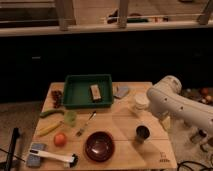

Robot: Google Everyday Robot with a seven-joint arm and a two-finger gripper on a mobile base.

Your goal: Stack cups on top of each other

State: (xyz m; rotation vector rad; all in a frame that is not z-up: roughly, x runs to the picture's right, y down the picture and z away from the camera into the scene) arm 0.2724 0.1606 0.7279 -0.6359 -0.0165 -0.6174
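The end effector (150, 106) is at the left end of the thick white arm (175, 105), above the right part of the counter (120, 119), and it is just beside the cream-white cup (140, 103). The round body of the arm covers most of it, so I cannot tell if it is released or clenched.

The cream-white cup stands near the right back part of the counter. Its opening seems to point up and its long axis is vertical, but its right side is hidden by the arm. The dark cup (142, 132) stands in front of it, apart from it and closer to the near edge. It is upright, its mouth looks upward, and its rim shines a little. The pale green cup (70, 117) is well apart from both, on the left side. It is round and also seems to be upright.

The counter is of light wood with visible board lines. A green rectangular tray (75, 94) with low walls lies at the back and holds a small brown block (95, 92). A wide dark red bowl (99, 146) with a glossy surface stands near the front, between the pale green cup and the dark cup. A metal fork (86, 124) lies diagonally behind the bowl.
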